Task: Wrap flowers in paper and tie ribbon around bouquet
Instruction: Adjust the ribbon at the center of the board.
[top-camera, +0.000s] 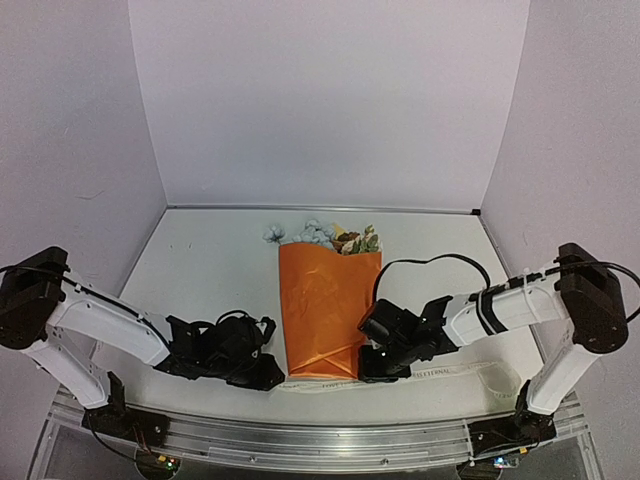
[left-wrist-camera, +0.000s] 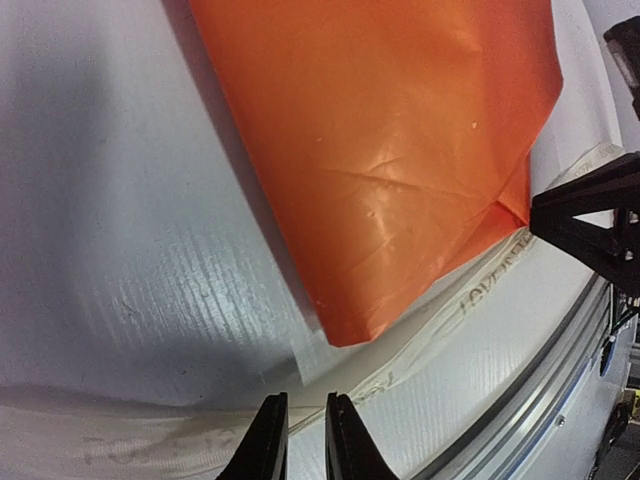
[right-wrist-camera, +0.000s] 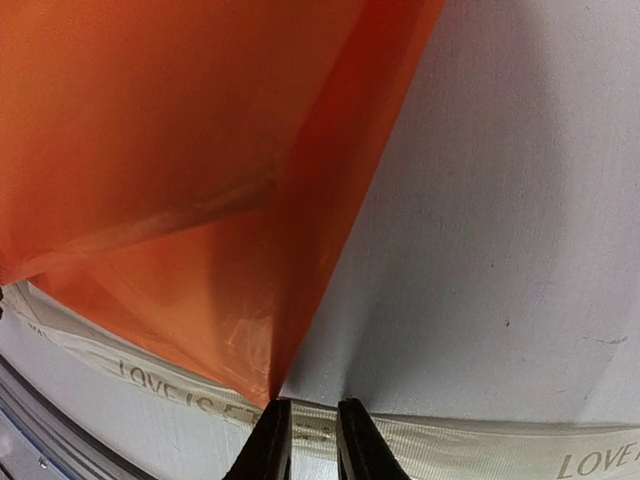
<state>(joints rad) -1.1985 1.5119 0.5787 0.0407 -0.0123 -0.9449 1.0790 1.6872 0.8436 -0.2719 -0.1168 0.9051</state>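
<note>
Top external view: the wrapping looks done. The bouquet (top-camera: 325, 310) lies lengthwise mid-frame on the counter (top-camera: 200, 270), flowers (top-camera: 318, 234) poking out of its far, upper end. The ribbon (top-camera: 450, 372) runs flat across the lower frame under the narrow end, so I judge that tying is all that is left. The left hand (top-camera: 272, 378) sits just left of that end and the right hand (top-camera: 372, 372) just right of it, both down on the ribbon.

Left wrist view: the orange paper (left-wrist-camera: 380, 150) fills the upper frame. The ribbon (left-wrist-camera: 470, 300) slants down from the right to the bottom centre. There the left hand (left-wrist-camera: 303, 440) is nearly closed, its fingers apart over it.

Right wrist view: the paper's (right-wrist-camera: 150, 150) corner points down at the right hand (right-wrist-camera: 312, 440). This hand is slightly open at the lettered ribbon (right-wrist-camera: 480, 450) along the bottom edge.
</note>
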